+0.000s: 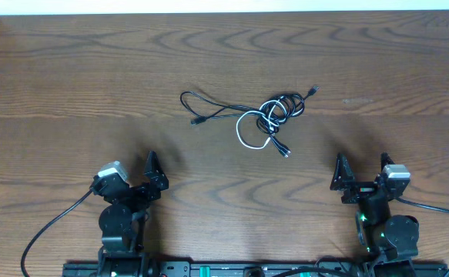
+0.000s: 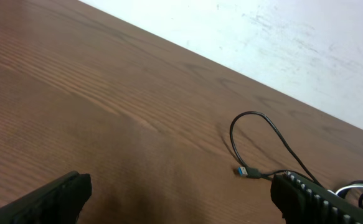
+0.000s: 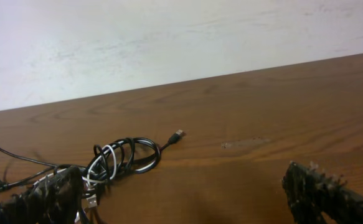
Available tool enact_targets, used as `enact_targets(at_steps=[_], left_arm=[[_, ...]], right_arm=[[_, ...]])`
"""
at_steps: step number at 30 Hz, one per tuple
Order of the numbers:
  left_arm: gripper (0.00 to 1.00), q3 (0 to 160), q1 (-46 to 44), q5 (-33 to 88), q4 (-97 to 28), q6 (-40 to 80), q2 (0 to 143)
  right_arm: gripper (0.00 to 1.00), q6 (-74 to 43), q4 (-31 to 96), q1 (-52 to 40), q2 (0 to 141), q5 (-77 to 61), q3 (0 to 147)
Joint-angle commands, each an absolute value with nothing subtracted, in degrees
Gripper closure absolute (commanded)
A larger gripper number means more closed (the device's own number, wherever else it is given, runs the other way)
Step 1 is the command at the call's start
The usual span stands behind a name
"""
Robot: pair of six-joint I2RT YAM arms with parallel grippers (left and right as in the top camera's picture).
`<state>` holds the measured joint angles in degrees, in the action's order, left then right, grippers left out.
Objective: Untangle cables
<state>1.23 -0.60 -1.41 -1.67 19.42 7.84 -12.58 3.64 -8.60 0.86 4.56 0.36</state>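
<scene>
Left gripper, right gripper spread, empty; cables knot hides perhaps 3 cords.

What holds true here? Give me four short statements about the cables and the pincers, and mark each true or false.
1. The thin black and white cables lie in one tangled heap on the brown wooden table. True.
2. The left pincer grips a cable. False: it is open, holds nothing and is apart from the heap.
3. One white cable loops through the heap. True.
4. The right pincer is shut. False: its jaws stand open and hold nothing.
</scene>
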Motion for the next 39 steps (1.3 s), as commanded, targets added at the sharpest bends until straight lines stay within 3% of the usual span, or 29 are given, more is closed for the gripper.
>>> enact_targets(at_steps=[1, 39], left_arm=[[0.02, 0.25, -0.73, -1.91, -4.16, 18.68, 7.90], [0.02, 0.25, -0.73, -3.01, -2.98, 18.68, 7.94]], right_arm=[[0.01, -11.97, 3.88, -9.37, 0.80, 4.75, 0.32], [0.01, -11.97, 3.88, -9.37, 0.80, 4.75, 0.32]])
